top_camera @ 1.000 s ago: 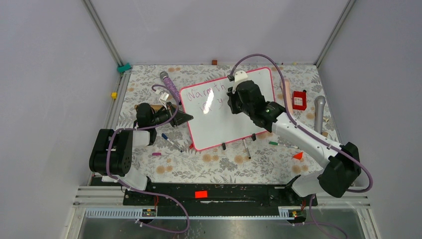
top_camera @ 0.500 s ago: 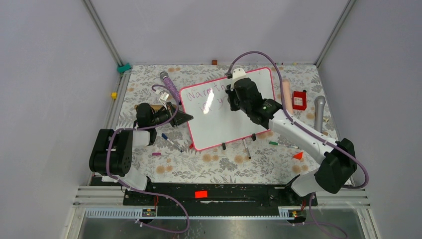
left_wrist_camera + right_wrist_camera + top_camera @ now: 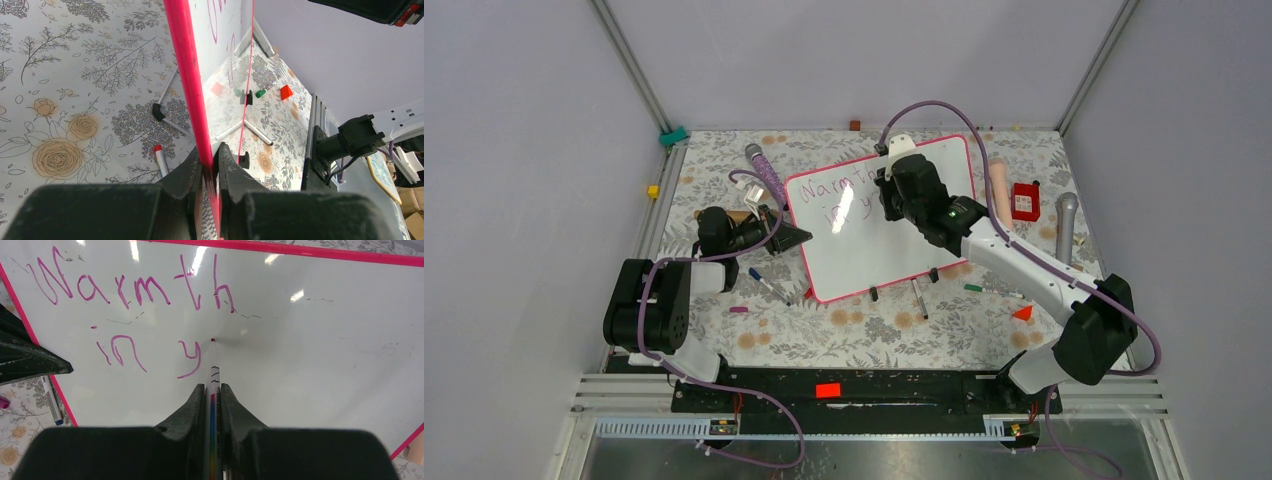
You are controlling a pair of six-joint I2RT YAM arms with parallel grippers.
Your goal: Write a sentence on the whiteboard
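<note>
Right claw (image 3: 212,390) shifted slightly toward whiteboard (image 3: 325,340) far edge, pinched tight on marker (image 3: 213,365). Left claw (image 3: 210,157) clamped on its pink frame.

Glossy, smooth whiteboard (image 3: 864,255) catching light reflections; shiny pink plastic frame (image 3: 182,65); matt floral-printed table (image 3: 874,330); smooth white plastic marker (image 3: 213,371).

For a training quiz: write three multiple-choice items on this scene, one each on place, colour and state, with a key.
1. On the board, where is the marker tip? A) right of the "y" B) above "Warmth" C) bottom edge
2. What colour is the writing? A) green B) pink-purple C) black
3. The left claw is: A) open B) shut on the board's edge C) shut on a pen
Key: 1 A, tip beside the "y"; 2 B, letters show pink-purple; 3 B, it pinches the pink frame.
</note>
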